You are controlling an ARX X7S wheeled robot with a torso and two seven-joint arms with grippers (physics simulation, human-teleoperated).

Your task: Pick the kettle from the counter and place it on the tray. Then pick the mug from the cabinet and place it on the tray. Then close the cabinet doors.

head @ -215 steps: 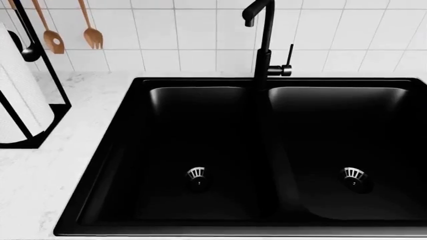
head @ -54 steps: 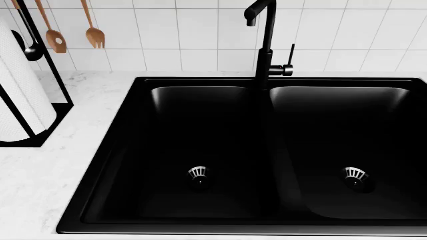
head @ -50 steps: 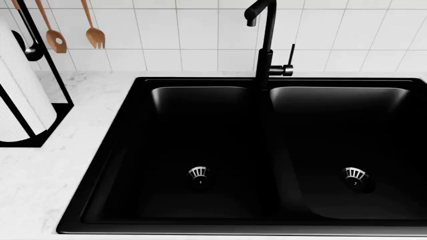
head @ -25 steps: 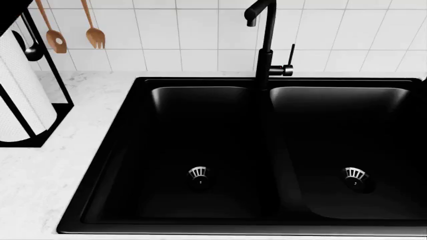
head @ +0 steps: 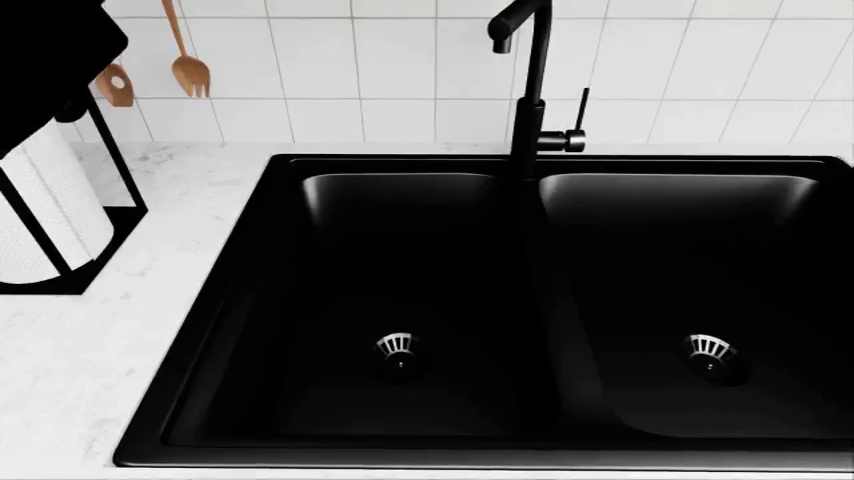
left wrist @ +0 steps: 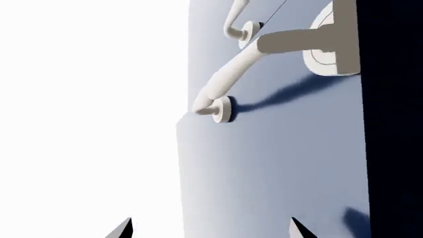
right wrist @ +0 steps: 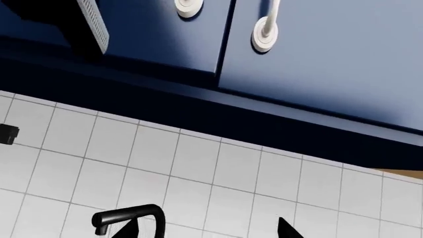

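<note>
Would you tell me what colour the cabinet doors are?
Blue, with white handles; the cabinet doors show best in the right wrist view.

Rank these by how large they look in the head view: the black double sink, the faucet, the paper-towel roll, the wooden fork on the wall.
1. Double sink, by far the largest.
2. Faucet.
3. Paper-towel roll; partly cut off and hidden, so its rank against the faucet is unsure.
4. Wooden fork, smallest.

Place: a home kitchen.
Signs: black double sink [head: 534,300] with faucet [head: 531,80] in the counter [head: 80,350]; behind it white tiled wall [head: 374,80]; above, blue cabinet doors [right wrist: 330,49].
</note>
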